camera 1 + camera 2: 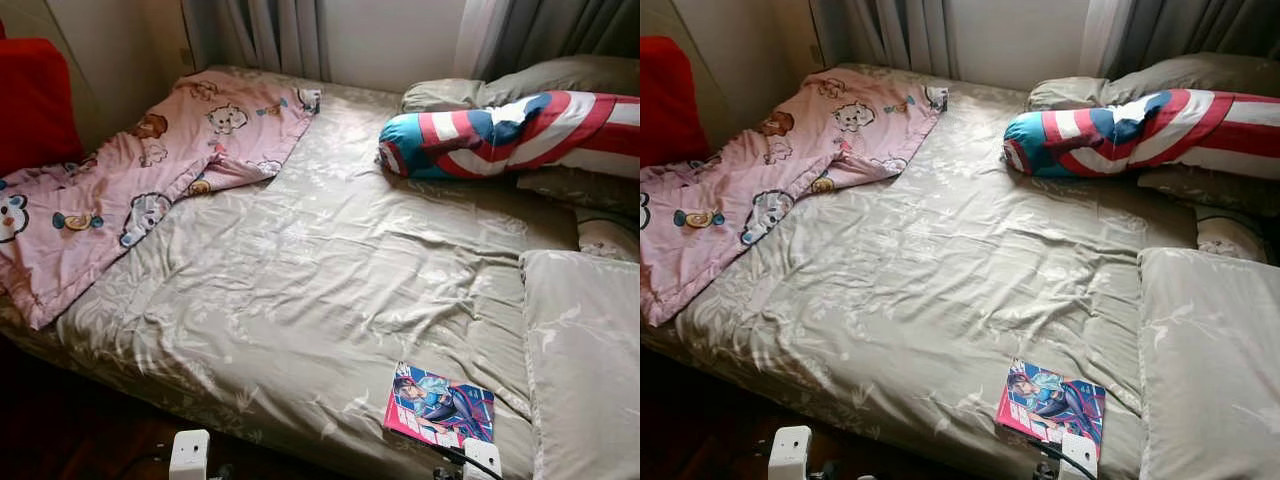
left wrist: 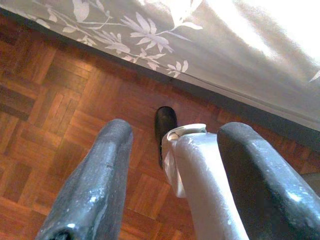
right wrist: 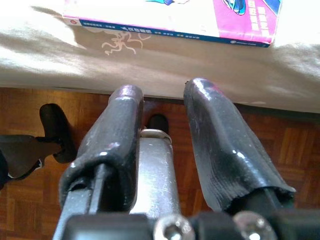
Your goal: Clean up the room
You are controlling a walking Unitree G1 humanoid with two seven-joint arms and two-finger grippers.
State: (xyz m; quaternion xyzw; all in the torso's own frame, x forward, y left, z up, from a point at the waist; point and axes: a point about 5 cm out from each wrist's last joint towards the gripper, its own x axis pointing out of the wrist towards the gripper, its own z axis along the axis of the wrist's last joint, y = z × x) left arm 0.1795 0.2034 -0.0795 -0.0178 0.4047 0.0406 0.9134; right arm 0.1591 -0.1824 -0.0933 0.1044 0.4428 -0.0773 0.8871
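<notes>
A bright pink and blue comic book (image 1: 440, 405) lies flat on the beige floral bed cover (image 1: 300, 270), close to the bed's front edge on the right. Just below that edge my right gripper (image 3: 162, 90) hangs open over the wood floor, the book (image 3: 170, 17) a short way beyond its fingertips. My left gripper (image 2: 177, 129) is open too, low beside the bed's front left, pointing at the parquet. A crumpled pink cartoon blanket (image 1: 130, 180) spreads over the bed's far left corner. A red, white and blue bolster (image 1: 510, 135) lies at the far right.
Beige pillows (image 1: 585, 350) line the bed's right side, with more behind the bolster. A red cushioned thing (image 1: 35, 100) stands at the left wall. Curtains (image 1: 270, 35) hang behind the bed. Dark parquet (image 2: 55, 100) runs along the bed's front.
</notes>
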